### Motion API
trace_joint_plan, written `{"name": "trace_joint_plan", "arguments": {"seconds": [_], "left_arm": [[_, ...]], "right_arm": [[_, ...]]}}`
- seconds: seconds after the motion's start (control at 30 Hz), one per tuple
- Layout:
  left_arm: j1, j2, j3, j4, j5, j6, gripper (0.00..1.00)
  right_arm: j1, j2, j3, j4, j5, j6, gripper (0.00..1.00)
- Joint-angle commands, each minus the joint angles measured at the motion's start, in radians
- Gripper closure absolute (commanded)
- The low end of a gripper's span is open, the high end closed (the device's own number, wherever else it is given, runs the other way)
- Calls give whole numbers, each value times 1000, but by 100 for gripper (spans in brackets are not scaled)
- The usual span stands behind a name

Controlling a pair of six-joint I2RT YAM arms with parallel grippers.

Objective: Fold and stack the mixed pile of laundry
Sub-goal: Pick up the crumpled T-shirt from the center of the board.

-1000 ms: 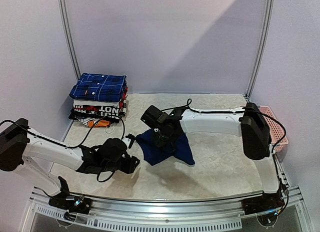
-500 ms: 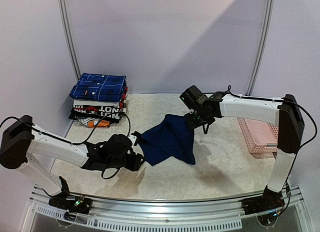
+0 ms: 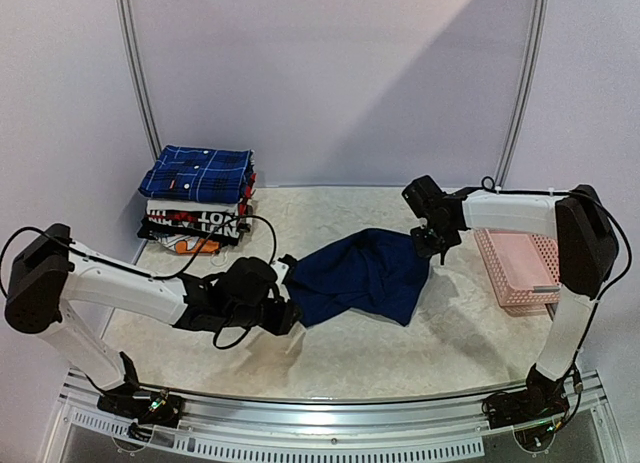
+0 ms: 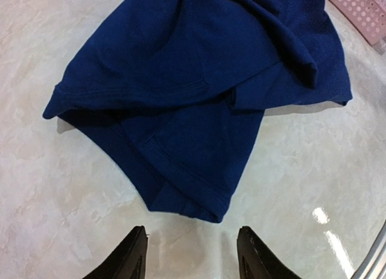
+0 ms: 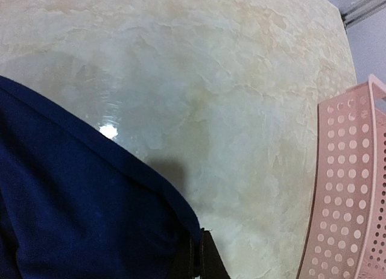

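A navy T-shirt [image 3: 365, 275] lies rumpled and partly spread in the middle of the table. My right gripper [image 3: 432, 245] holds its far right edge, the jaws shut on the hem [image 5: 199, 249] just above the tabletop. The left gripper [image 3: 290, 308] stands open at the shirt's left end. In the left wrist view its fingertips [image 4: 192, 240] sit just short of a folded corner of the T-shirt [image 4: 199, 80], with nothing between them. A dark-blue plaid shirt [image 3: 198, 173] lies folded on top of the stack at the back left. The T-shirt's print is hidden.
A pink lattice basket [image 3: 520, 268] sits at the right edge, close to the right gripper, and shows in the right wrist view too [image 5: 356, 188]. White and black folded garments [image 3: 195, 223] lie under the plaid shirt. Black cables trail near the stack.
My right gripper has pulled the T-shirt's edge to the right, stretching the cloth out wider. My left gripper has moved right, up to the shirt's left corner.
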Motion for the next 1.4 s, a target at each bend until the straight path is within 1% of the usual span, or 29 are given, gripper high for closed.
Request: {"name": "trace_joint_plan", "arguments": {"seconds": [0.0,0.1,0.27,0.4,0.6,0.73,0.83,0.87,1.0,1.17,1.23,1.27,1.37], "left_arm": [[-51,69,119,-50,28,87,47],[-98,145,244,-116,22,136,46],[-145,287,437,-188,13,206,37],[-148,394,565,-223,23,211,37],[-146,523,697,-263,26,194,37],[-137,586,750,-268,4,180,42],[-126,610,765,-238,12,171,49],[-124,617,771,-233,11,170,52],[-114,642,795,-219,-3,172,72],[-99,654,807,-197,-10,169,81],[-95,654,806,-187,-6,166,82],[-92,656,809,-187,-4,165,81],[-85,668,827,-194,2,159,73]], "right_arm": [[-7,-29,-52,-28,38,90,100],[-7,-28,-80,-9,10,104,100],[-7,-44,-126,21,-19,113,100],[-6,-69,-154,41,-38,110,100],[-7,-96,-183,55,-41,108,100],[-7,-110,-199,63,-46,104,100],[-7,-119,-210,68,-45,103,100],[-7,-120,-214,68,-46,101,100],[-6,-126,-222,70,-51,104,100],[-7,-127,-230,78,-58,105,100],[-7,-127,-231,80,-63,106,100],[-7,-126,-232,78,-65,106,100],[-7,-128,-233,77,-68,106,100]]}}
